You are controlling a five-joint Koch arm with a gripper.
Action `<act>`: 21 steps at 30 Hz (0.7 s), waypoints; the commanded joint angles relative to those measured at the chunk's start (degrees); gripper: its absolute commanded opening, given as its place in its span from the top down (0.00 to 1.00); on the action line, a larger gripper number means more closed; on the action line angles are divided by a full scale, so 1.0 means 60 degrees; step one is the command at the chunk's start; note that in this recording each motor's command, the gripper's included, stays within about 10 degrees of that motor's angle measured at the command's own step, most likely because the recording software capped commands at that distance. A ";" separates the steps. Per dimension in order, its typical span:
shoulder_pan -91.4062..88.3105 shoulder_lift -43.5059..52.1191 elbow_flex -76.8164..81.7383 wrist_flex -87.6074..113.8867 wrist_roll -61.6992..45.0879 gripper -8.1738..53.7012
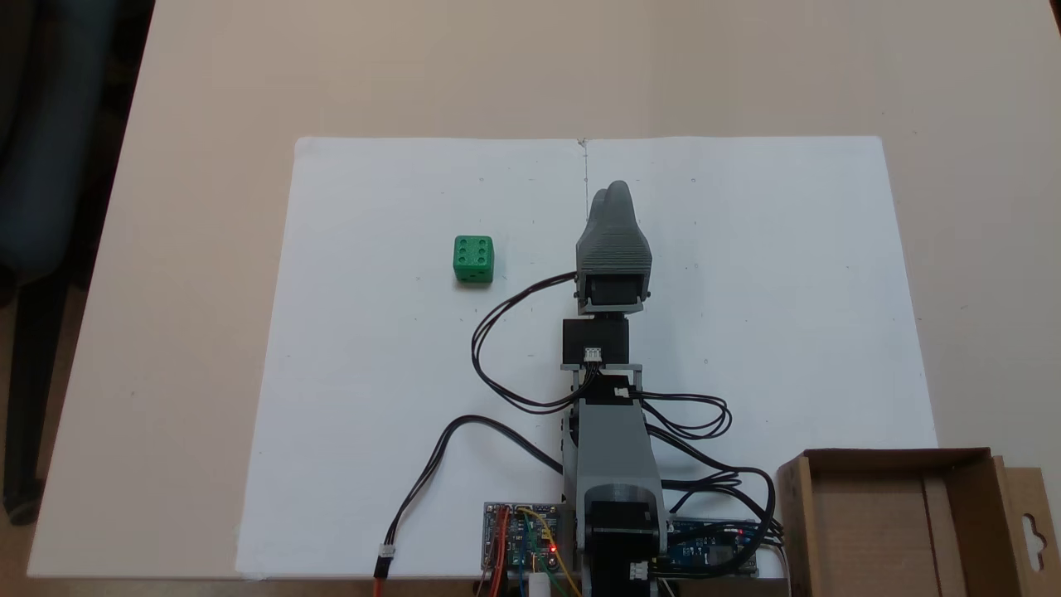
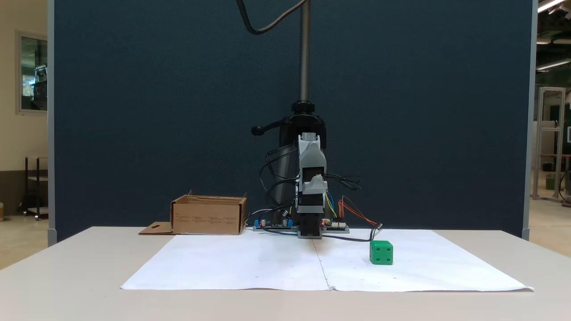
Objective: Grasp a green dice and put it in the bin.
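Green dice [image 1: 473,259] sits on white paper [image 1: 398,398], apart from my part-open, empty jaws [image 1: 612,192]. Procedure: open, centre over it, descend squarely; bin [image 1: 899,518] afterwards.

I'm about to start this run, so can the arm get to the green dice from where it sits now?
Probably yes. The green dice sits alone on the white paper, apart from the gripper, with nothing between them. The bin stands beside the arm's base.
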 commanded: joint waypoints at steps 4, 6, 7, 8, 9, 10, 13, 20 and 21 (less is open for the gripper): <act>0.0190 0.1099 0.0645 0.1377 -0.0864 0.18; 0.0190 0.1099 0.0645 0.1377 -0.0864 0.18; 0.0190 0.1099 0.0630 0.1377 -0.0864 0.18; 0.0190 0.1099 0.0630 0.1377 -0.0864 0.18; 0.0190 0.1099 0.0645 0.1377 -0.0864 0.18; 0.0190 0.1099 0.0630 0.1377 -0.0864 0.18; 0.0176 0.1099 0.0630 0.1377 -0.0879 0.18; 0.0117 0.1055 -0.0967 0.3237 -0.0879 0.18; 0.0088 0.1025 -0.1172 0.3633 -0.0879 0.18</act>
